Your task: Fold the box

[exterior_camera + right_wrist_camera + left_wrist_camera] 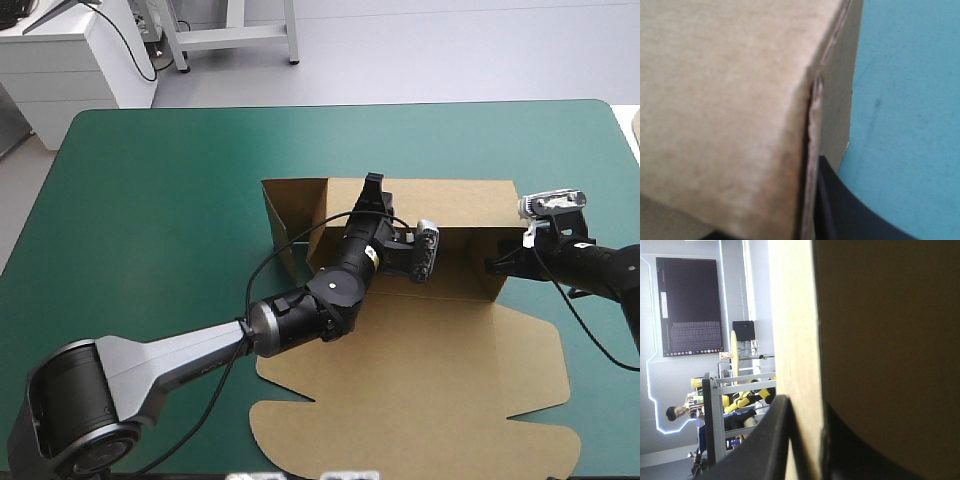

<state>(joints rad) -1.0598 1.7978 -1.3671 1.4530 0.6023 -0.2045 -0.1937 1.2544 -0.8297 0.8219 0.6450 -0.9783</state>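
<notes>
Cardboard of the brown box [430,370] looks light and stiff, yet it should bend readily along its creases and might buckle if pinched mid-panel. The top edges of the walls, close to a corner, seem the safest holds. The box sits mid-table, its far and side walls raised and its lid flat toward the near edge. The left gripper [372,188] reaches over the tray to the far wall, black fingers slightly parted at the sheet. The right gripper [492,265] clamps the right wall. The teal-green cover [150,200] shows around it.
</notes>
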